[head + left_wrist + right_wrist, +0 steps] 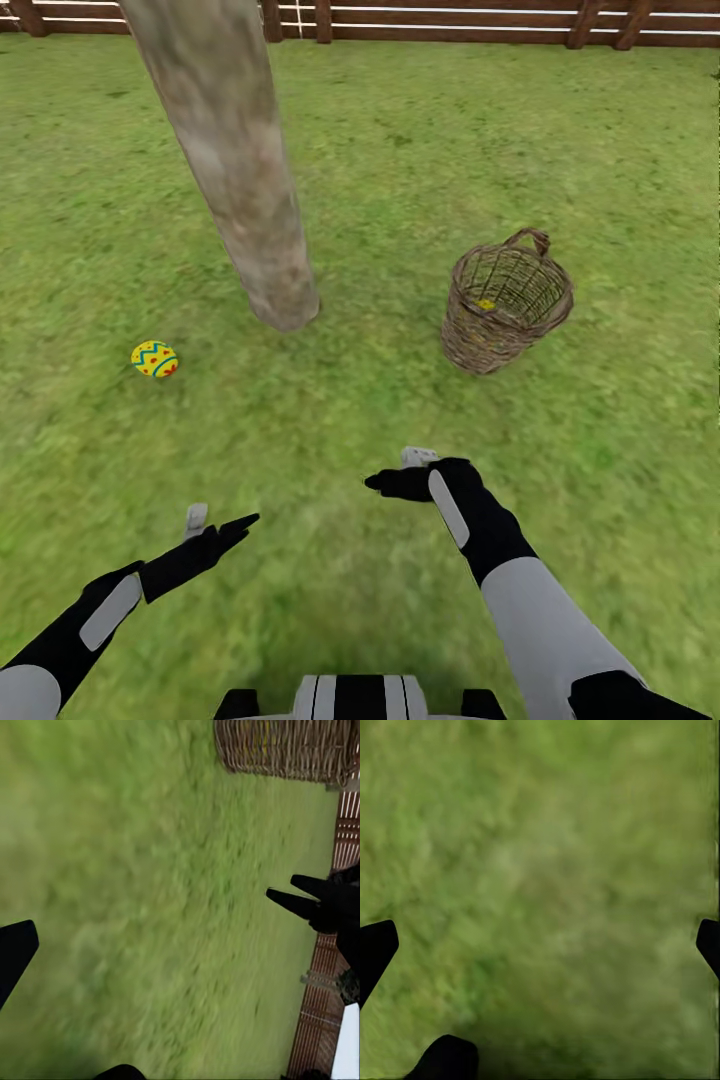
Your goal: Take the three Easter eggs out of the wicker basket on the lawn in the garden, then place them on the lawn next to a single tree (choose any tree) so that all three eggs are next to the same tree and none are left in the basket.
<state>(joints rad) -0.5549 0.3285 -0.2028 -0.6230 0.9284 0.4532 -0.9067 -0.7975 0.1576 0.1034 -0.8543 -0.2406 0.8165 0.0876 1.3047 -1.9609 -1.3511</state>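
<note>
Both grippers hanging empty over lawn (380,150), well short of tree (235,170).

One Easter egg (154,358), yellow, glossy, zigzag-banded, is lying on blurry mottled grass just left of the tree's thick grey-brown trunk base, well apart from left gripper (232,527). Wicker basket (505,300), round woven twig with loop handle, is sitting right of the tree, tilting slightly, a yellow speck showing inside; it is lying beyond right gripper (385,482). Right fingers (376,949) are spreading wide. Left fingers: spread open.

Both arms reach forward; left end effector (232,524) and right end effector (378,482) empty
</note>
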